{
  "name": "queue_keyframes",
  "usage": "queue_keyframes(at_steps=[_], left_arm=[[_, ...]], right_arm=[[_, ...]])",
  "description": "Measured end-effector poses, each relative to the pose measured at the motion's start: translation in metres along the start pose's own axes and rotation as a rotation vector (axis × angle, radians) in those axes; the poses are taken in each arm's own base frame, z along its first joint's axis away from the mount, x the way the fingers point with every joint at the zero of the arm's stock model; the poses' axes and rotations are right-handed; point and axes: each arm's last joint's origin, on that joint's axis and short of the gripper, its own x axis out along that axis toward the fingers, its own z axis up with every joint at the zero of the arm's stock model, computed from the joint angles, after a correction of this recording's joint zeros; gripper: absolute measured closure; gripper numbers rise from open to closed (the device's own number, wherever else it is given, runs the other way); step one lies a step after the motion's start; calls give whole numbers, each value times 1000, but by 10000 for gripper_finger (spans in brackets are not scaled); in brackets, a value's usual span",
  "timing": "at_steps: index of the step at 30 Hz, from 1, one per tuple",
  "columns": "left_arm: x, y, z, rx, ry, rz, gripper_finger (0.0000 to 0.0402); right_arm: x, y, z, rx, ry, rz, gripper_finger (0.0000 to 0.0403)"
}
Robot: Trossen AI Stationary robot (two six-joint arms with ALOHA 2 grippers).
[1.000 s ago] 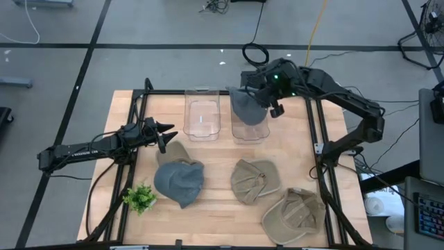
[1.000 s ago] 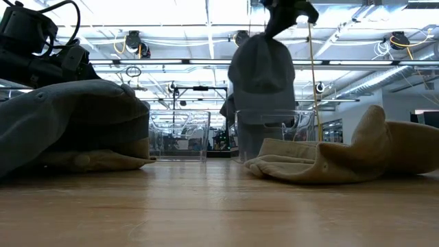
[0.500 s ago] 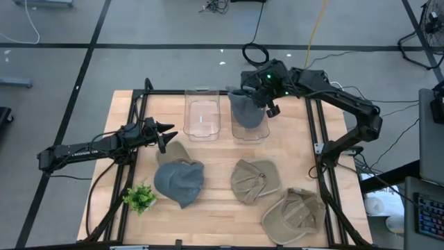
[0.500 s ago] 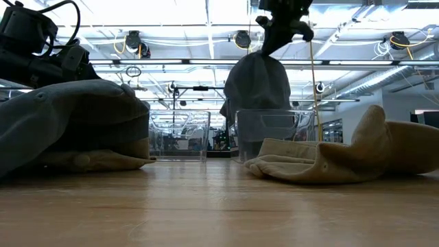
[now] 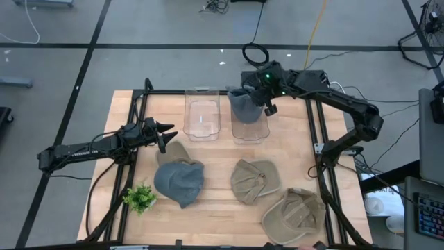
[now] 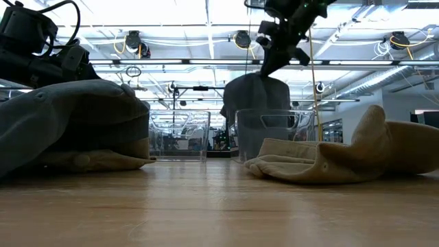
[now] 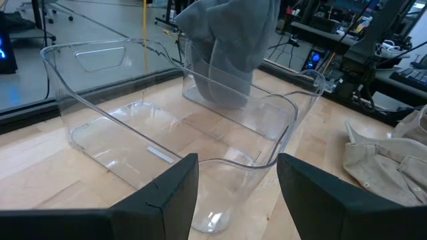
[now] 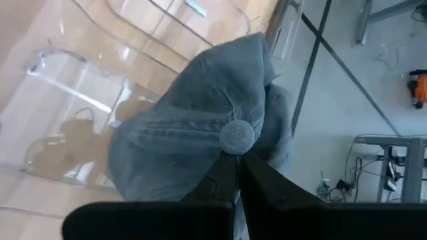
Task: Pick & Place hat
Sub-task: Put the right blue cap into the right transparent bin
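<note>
The right gripper (image 5: 258, 99), jaws clamped on the crown button of the grey-blue denim cap (image 5: 244, 109), hangs it straight down, half inside the right-hand clear plastic bin (image 5: 250, 131); the left gripper (image 5: 168, 134) waits, jaws apart.

Grey-blue hat (image 5: 244, 107) hangs crumpled, partly down inside the clear bin (image 5: 250, 130).

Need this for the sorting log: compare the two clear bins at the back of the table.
The right clear bin has a grey hat hanging into it, pinched at its crown by the shut right gripper; the left clear bin holds nothing. The left bin sits ahead of the open left gripper, which waits nearby. Both are transparent, upright, side by side.
</note>
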Motion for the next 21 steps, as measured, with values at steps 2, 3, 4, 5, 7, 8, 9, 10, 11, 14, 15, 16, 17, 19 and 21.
queue_keyframes(at_steps=[2,3,4,5,7,8,9,10,11,14,15,16,17,19,21], left_arm=[[0,0,0,0,0,0,188],[0,0,0,0,0,0,188],[0,0,0,0,0,0,188],[0,0,0,0,0,0,188],[0,0,0,0,0,0,187],[0,0,0,0,0,0,188],[0,0,0,0,0,0,188],[0,0,0,0,0,0,188],[0,0,0,0,0,0,188],[0,0,0,0,0,0,188],[0,0,0,0,0,0,188],[0,0,0,0,0,0,188],[0,0,0,0,0,0,188],[0,0,0,0,0,0,188],[0,0,0,0,0,0,188]], right_arm=[[5,3,-4,4,-11,15,403],[7,4,-6,7,-12,16,403],[10,5,-8,7,-16,14,403],[13,7,-9,7,-17,12,403],[19,11,-12,-7,-6,3,403],[21,12,-13,-18,-3,0,403],[23,13,-14,-30,5,-4,403],[24,15,-15,-39,14,-7,403],[25,15,-15,-42,15,-8,402],[25,15,-15,-28,13,-17,395],[23,15,-15,-23,9,-24,390],[20,14,-14,-24,6,-31,384],[17,14,-14,-26,-1,-39,377],[10,14,-12,-42,-13,-48,359],[4,14,-11,-43,-52,-44,337]])
